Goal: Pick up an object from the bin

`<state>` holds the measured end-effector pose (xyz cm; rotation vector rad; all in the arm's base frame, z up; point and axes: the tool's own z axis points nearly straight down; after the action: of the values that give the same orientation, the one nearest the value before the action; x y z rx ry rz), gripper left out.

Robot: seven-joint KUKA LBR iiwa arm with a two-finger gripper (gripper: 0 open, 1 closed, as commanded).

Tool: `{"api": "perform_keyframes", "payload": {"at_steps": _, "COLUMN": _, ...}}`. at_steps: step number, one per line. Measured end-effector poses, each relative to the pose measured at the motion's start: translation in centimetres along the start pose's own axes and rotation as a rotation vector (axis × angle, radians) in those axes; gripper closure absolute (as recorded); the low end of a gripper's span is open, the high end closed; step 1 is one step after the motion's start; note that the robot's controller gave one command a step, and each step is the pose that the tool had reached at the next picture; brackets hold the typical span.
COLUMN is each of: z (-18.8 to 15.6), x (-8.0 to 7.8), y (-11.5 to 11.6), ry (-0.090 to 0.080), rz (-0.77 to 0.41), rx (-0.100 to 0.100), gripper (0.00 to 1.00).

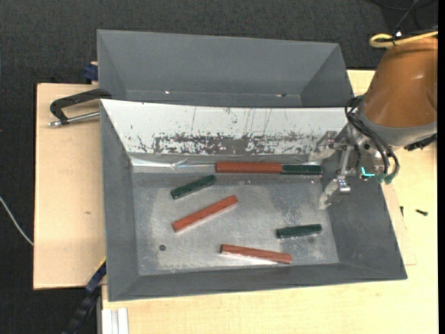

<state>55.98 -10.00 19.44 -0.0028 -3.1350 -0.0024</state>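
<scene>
Grey bin (pixel 118 207) holds three red bars (pixel 205 213) and three green bars (pixel 193 186)

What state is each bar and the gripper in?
Long red bar: flat along back wall.
Dark green bar at its right end: flat along back wall.
Dark green bar, left: flat, slanted.
Orange-red bar, centre: flat, slanted.
Short dark green bar, right: flat.
Red bar, front: flat.
Gripper: inside grey metal bin, right side.

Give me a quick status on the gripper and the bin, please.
Gripper at right side of bin, by end of dark green bar along back wall. Red bar next to that. Nothing in the way.
</scene>
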Motion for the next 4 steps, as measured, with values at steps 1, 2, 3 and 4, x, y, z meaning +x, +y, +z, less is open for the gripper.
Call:
{"api": "perform_keyframes", "payload": {"at_steps": 1, "z": -0.4, "x": -0.2, "y": 0.0, "ry": -0.008, "rz": -0.002, "rx": 0.001, "gripper": 0.0}}
{"api": "perform_keyframes", "payload": {"at_steps": 2, "z": 4.9, "x": 1.6, "y": 0.7, "ry": -0.014, "rz": -0.047, "rx": 0.002, "gripper": 0.0}}
{"api": "perform_keyframes", "payload": {"at_steps": 3, "z": 9.4, "x": 2.1, "y": 1.3, "ry": -0.008, "rz": 0.081, "rx": 0.0, "gripper": 0.0}}
{"api": "perform_keyframes", "payload": {"at_steps": 4, "z": 11.9, "x": 4.5, "y": 0.1, "ry": -0.005, "rz": 0.119, "rx": 0.0, "gripper": 1.0}}
